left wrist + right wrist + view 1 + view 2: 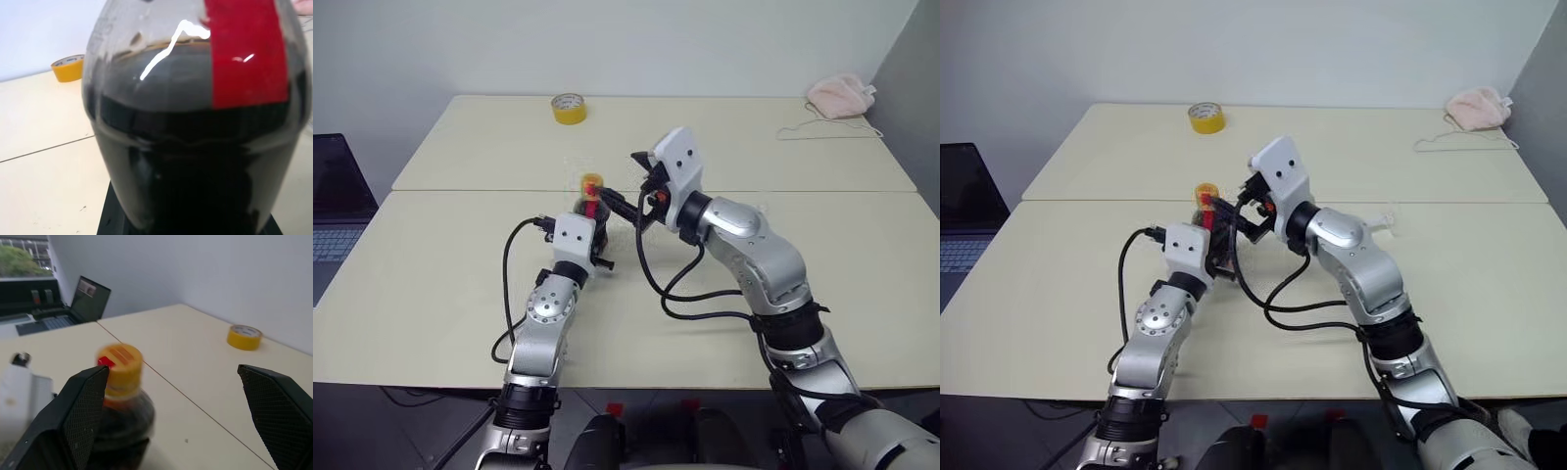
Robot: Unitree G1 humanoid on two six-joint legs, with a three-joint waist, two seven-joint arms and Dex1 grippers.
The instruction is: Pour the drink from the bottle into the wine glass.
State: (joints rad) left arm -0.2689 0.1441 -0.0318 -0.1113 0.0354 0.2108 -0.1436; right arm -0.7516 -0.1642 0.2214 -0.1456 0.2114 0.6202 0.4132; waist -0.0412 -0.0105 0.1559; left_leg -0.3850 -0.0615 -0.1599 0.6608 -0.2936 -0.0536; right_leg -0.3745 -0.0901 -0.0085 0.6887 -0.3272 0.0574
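Red label strip [247,58] on bottle [195,127], no legible writing; left tool [590,220] clamped on bottle; right tool [176,416] apart

Yellow-capped bottle [120,396], red label strip, near-black drink [195,161].

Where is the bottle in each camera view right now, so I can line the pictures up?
Left eye: bottle at centre, in the left gripper.
Right eye: centre-left, yellow cap showing.
Left wrist: close up, dark drink and red label.
Right wrist: lower left, beside one finger of the open right gripper.
Shared landmark: yellow tape roll.
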